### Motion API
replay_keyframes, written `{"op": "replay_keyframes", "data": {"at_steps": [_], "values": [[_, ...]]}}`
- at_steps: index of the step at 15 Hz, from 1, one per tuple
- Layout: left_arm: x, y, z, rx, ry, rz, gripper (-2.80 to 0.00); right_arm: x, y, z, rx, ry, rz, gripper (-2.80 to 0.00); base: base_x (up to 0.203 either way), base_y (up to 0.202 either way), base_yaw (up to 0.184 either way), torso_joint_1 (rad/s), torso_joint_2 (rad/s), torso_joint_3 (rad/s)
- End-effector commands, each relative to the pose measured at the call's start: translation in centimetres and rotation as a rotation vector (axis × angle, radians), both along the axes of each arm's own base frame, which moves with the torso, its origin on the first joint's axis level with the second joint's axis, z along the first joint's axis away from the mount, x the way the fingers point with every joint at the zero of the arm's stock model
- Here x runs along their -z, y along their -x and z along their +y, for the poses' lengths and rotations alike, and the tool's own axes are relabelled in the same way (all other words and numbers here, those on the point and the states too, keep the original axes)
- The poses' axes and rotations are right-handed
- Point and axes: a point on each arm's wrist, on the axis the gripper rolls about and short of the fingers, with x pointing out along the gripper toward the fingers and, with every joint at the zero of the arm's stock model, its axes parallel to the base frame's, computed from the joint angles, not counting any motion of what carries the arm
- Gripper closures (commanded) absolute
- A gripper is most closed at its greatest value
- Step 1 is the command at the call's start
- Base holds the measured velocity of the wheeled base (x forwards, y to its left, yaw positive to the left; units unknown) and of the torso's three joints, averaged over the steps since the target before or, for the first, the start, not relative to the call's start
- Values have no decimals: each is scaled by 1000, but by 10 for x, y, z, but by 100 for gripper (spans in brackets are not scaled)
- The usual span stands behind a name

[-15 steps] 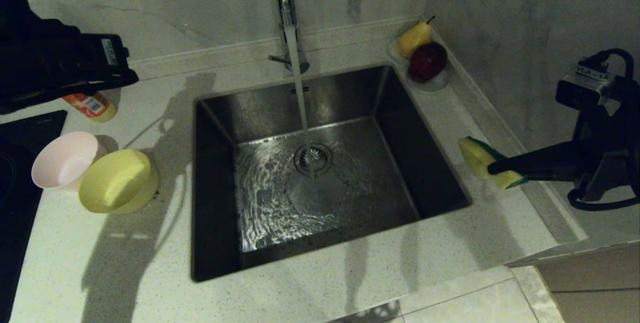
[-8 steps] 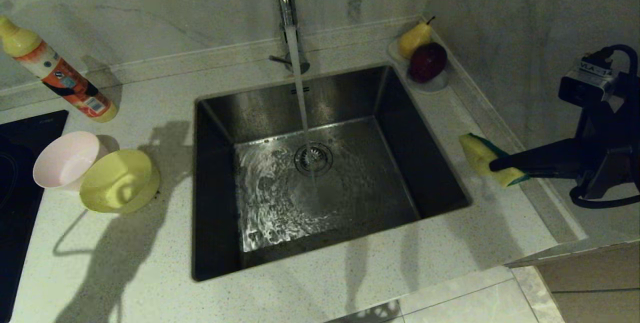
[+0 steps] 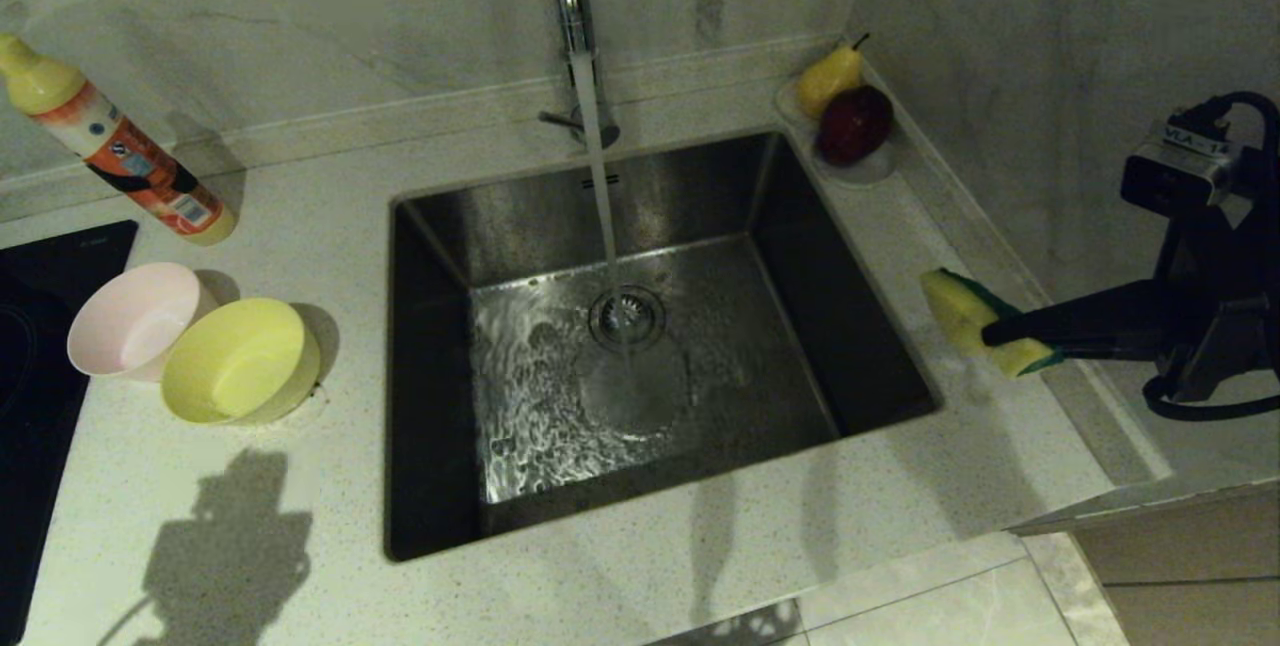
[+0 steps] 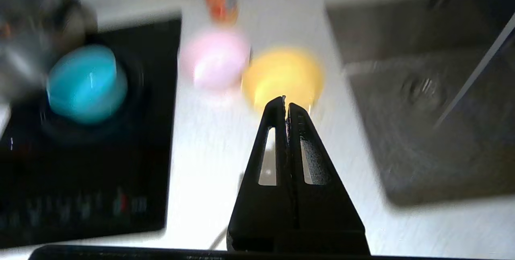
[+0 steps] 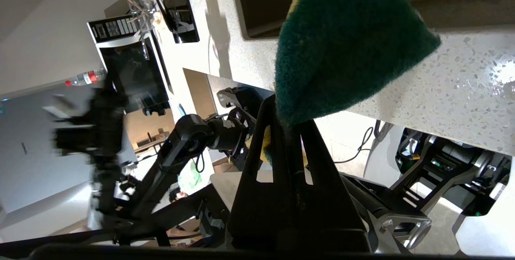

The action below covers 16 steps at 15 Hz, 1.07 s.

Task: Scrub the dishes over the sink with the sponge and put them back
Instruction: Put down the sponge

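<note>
While water runs from the tap (image 3: pixel 572 6) into the sink (image 3: pixel 640 366), the right claw (image 3: pixel 990 334) is clenched on the sponge (image 3: pixel 965 316), holding it above the tabletop (image 3: pixel 700 566) just right of the basin. The left claw (image 4: pixel 286 101) is pinched together with nothing in it, raised in front of the yellow bowl (image 3: pixel 240 361) and pink bowl (image 3: pixel 130 319), which touch left of the sink. The blue bowl (image 4: pixel 86 84) sits on the black cooktop (image 4: pixel 88 179).
</note>
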Motion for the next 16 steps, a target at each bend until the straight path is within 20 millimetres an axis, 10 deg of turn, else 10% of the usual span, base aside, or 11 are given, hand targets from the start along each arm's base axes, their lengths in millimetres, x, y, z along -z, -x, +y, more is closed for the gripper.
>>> {"op": "replay_keyframes", "data": {"at_steps": [1,7,16], "values": [[39,7,0,-6,-2,18,0,-3,4,0,-4,-5,-8,0,0,0,0,0,0,0],[114,8,-3,114,-16,74,0,-9,10,-1,-1,-7,-35,0,0,0,0,0,0,0],[119,7,-3,159,1,101,0,-17,28,-5,90,159,-206,0,0,0,0,0,0,0]]}}
